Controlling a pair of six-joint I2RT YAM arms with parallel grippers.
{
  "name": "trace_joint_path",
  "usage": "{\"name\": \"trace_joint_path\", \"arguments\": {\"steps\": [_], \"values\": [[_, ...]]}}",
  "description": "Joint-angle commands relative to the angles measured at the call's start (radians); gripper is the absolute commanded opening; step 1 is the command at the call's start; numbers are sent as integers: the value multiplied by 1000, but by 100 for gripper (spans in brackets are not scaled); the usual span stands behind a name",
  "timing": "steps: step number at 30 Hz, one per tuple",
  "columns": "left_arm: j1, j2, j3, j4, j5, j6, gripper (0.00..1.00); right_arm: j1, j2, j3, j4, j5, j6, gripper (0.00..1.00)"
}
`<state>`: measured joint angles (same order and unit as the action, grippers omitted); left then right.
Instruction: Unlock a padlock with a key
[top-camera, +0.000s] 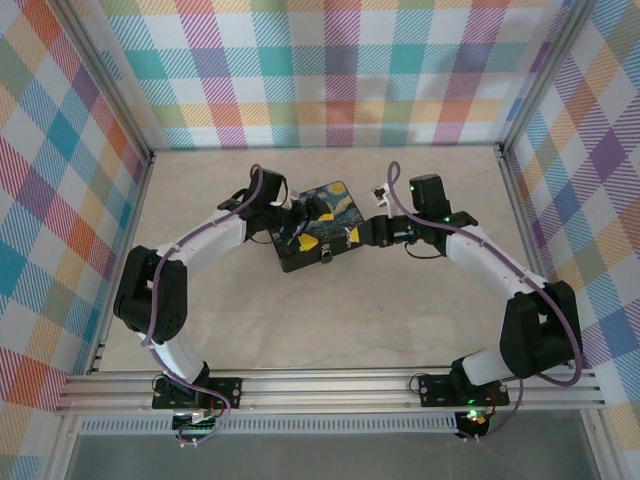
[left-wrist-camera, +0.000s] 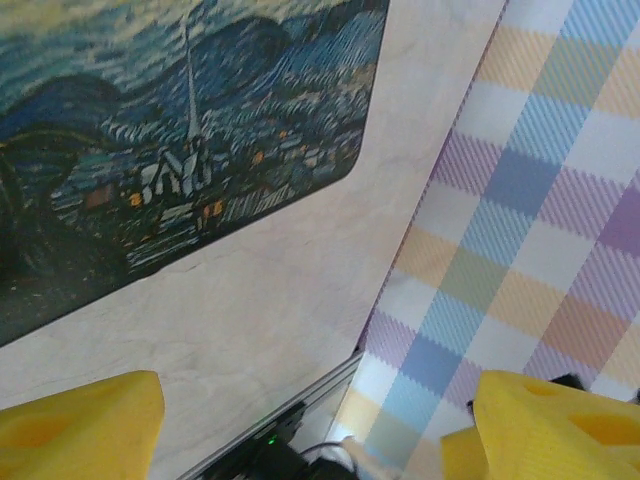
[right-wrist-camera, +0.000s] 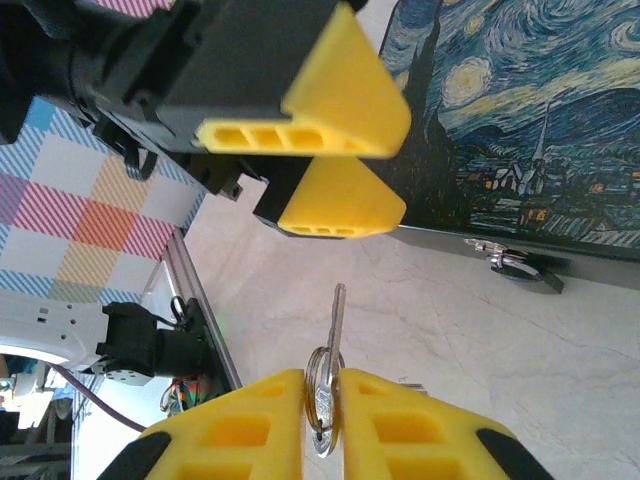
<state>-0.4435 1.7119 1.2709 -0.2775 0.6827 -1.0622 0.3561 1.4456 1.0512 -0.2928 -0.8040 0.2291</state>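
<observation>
I have the right gripper (right-wrist-camera: 320, 385) clamped on the key (right-wrist-camera: 337, 312), which sits just off the tin (right-wrist-camera: 520, 120)'s latch side without touching it. The padlock (right-wrist-camera: 512, 263) hangs at that side's edge. My left gripper (left-wrist-camera: 315, 425) is spread wide beside the tin's lid, with nothing between its fingers.

left hand (left-wrist-camera: 320, 428) spread, right hand (right-wrist-camera: 321, 388) pinched

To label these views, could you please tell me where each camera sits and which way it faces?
Top: above and behind, looking down on the tin; both arms show.
Left wrist: by the tin lid, facing table and wall; left claw open below.
Right wrist: low, facing the tin's side; right claw pinches the key.
All three share the tin.
</observation>
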Motion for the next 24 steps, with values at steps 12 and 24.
{"name": "trace_joint_path", "arguments": {"steps": [12,24], "values": [[-28,14,184,-112,141,290,69,12,18,-19,47,-55,-15,16],[-45,1,155,-134,210,432,45,12,31,-11,86,-91,13,16]]}}
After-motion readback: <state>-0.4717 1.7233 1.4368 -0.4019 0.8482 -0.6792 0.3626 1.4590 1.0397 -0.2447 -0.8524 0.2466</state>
